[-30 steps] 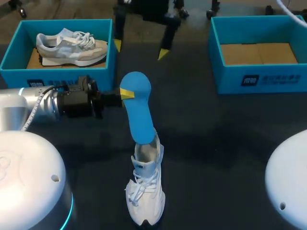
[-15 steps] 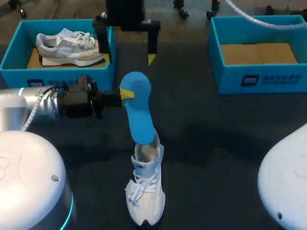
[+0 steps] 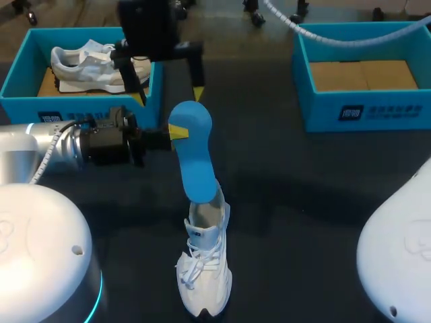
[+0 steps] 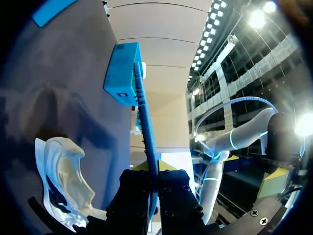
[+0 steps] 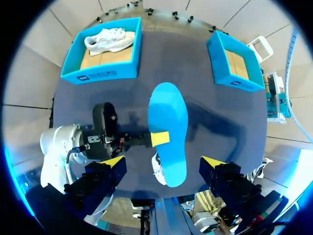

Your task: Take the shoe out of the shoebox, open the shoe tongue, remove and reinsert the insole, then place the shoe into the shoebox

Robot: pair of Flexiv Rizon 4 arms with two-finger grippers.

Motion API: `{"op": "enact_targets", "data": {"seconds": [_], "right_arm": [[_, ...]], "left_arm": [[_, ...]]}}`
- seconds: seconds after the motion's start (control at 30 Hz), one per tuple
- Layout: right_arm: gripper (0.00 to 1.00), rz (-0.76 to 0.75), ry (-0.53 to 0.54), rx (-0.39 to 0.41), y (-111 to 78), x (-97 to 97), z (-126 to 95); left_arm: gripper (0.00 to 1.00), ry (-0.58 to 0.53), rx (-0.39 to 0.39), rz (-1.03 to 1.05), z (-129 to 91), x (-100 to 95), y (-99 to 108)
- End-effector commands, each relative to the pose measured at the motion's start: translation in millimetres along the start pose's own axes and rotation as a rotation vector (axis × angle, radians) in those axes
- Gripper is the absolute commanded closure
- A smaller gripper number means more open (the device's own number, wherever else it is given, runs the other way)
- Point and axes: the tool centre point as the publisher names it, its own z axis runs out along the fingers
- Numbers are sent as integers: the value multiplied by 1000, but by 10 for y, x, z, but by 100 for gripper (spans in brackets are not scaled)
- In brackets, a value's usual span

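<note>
Shoe [image 3: 204, 266]: upright on table [image 3: 303, 175], heel beneath insole [image 3: 194, 158]. Left gripper [image 3: 176, 131] pinches insole, seen edge-on only in left wrist view. Right gripper [image 3: 168, 95] spread wide above; its view shows insole's full face.

So the white lace-up sneaker [image 3: 204, 269] sits front-middle on the dark surface [image 3: 303, 202], with the blue foam insole [image 3: 194, 161] held in the air above its heel. From the left, the left gripper [image 3: 176, 132] pinches the insole, and the right gripper [image 3: 168, 96] hangs just behind it. There's a blue cardboard shoebox [image 3: 20, 101] holding a grey sneaker [image 3: 97, 64] back left, and a second blue shoebox [image 3: 390, 111] back right.
</note>
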Motion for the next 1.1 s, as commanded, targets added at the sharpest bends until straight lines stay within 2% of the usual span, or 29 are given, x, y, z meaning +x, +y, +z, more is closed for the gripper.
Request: {"op": "enact_targets", "data": {"seconds": [0.03,0.27,0.37,0.5,0.73,0.9,1.1], "right_arm": [[0,10,20,-9,-25,-24,-17],[0,11,153,-53,-32,-209,5],[0,8,253,-70,-14,-301,52],[0,85,419,-16,41,-454,191],[0,64,562,-40,44,-574,282],[0,38,610,-42,11,-653,279],[0,0,682,-20,67,-692,379]], "left_arm": [[100,-3,2,0,1,3,13],[100,-3,2,0,1,3,13],[100,-3,2,0,1,3,13],[100,-3,2,0,1,3,13],[100,-3,2,0,1,3,13],[100,-3,2,0,1,3,13],[100,-3,2,0,1,3,13]]}}
